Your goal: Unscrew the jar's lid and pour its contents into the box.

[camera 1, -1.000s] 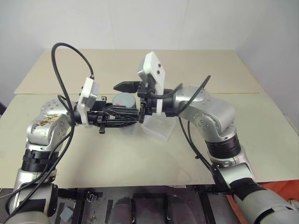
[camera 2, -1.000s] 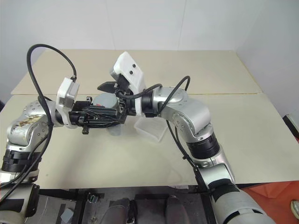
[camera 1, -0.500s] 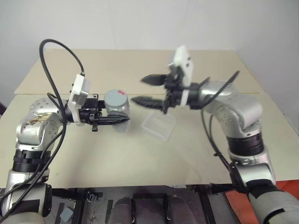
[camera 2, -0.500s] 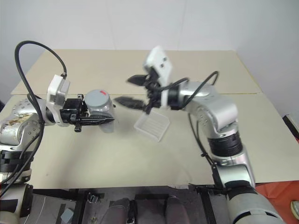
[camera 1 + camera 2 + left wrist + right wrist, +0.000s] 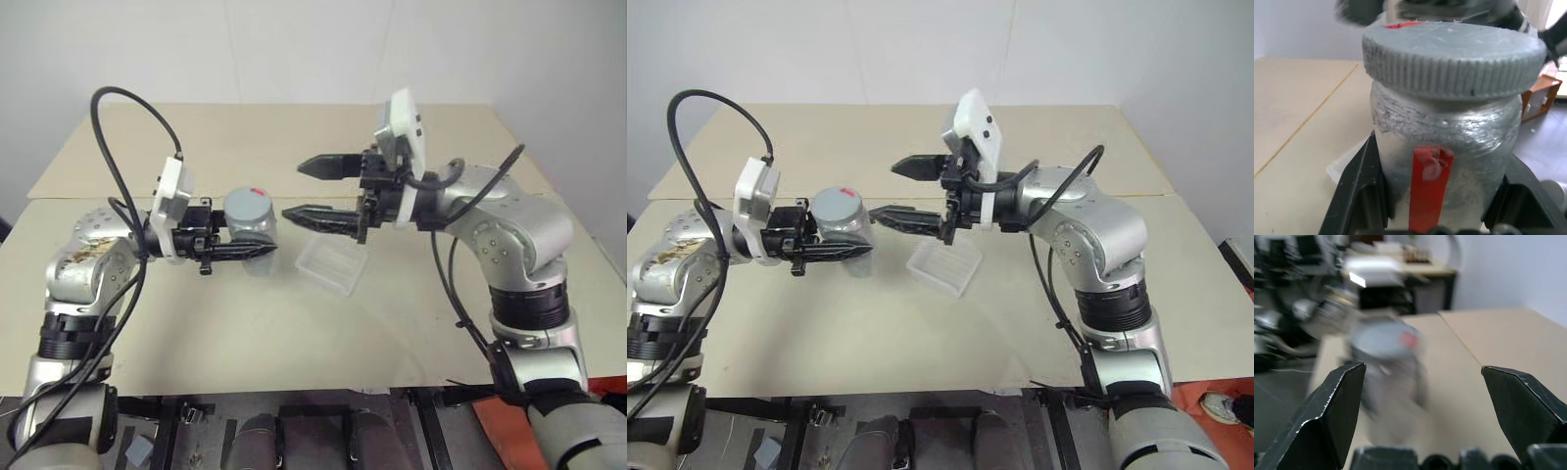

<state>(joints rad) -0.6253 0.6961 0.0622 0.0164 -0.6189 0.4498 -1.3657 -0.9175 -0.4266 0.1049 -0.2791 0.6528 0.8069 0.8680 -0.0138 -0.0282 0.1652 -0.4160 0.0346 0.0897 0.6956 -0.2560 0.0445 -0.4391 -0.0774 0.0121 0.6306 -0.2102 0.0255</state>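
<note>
My left gripper is shut on the jar, holding it upright above the table. The jar is clear plastic with a red stripe down its side, and black fingers press it from both sides. The grey lid with its red mark sits on top of the jar. My right gripper hangs open just to the right of the lid, pointing at it without touching. Its view shows the jar between the spread fingers. The box lies on the table below the right gripper. The contents are hidden.
The beige table runs wide on all sides, with a second table top behind it across a seam. A white wall stands at the back. Black cables loop above my left arm.
My right gripper, earlier over the lid, has drawn back to the right with its jaws open. The lid stays on the jar, and the left gripper keeps its hold.
</note>
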